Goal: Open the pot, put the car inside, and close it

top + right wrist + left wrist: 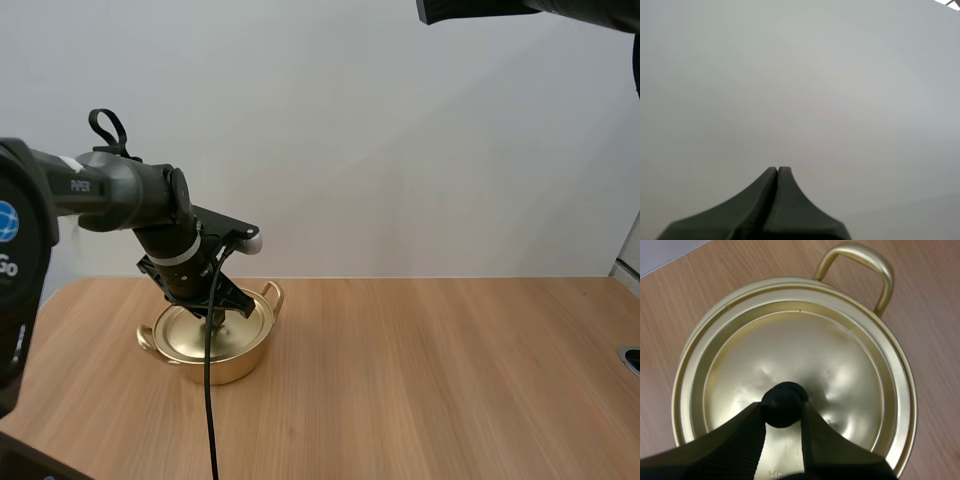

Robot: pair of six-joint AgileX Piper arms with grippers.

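The pot (225, 370) is a shallow, round vessel with a polished gold-coloured finish. It has two loop handles on opposite sides: one (272, 295) faces the table's right side, the other (146, 338) faces the table's left edge. In the left wrist view the far handle (860, 260) is a thick bent bar standing clear of the rim.

The lid (840, 355) is seated on the pot and closes it. It is the same gold colour, with stepped concentric rings around a low domed centre that reflects the light in soft patches. A round black knob (785, 395) sits at the centre of the lid.

The left gripper (781, 410) is lowered onto the lid from above at a slant. Its two ribbed black fingers (740, 440) are drawn in narrow and pinch the knob between their tips. In the high view the left gripper (215, 318) stands over the middle of the lid (180, 335).

The right gripper (777, 172) has its fingers pressed together as one dark wedge, with nothing between them. It faces a blank pale surface. The right arm (560, 10) is raised high above the table's right side.

The pot stands on the left part of the table (450, 380), well clear of its edges. The table top is light wood with a fine lengthwise grain. A plain pale wall (400, 150) rises behind it.
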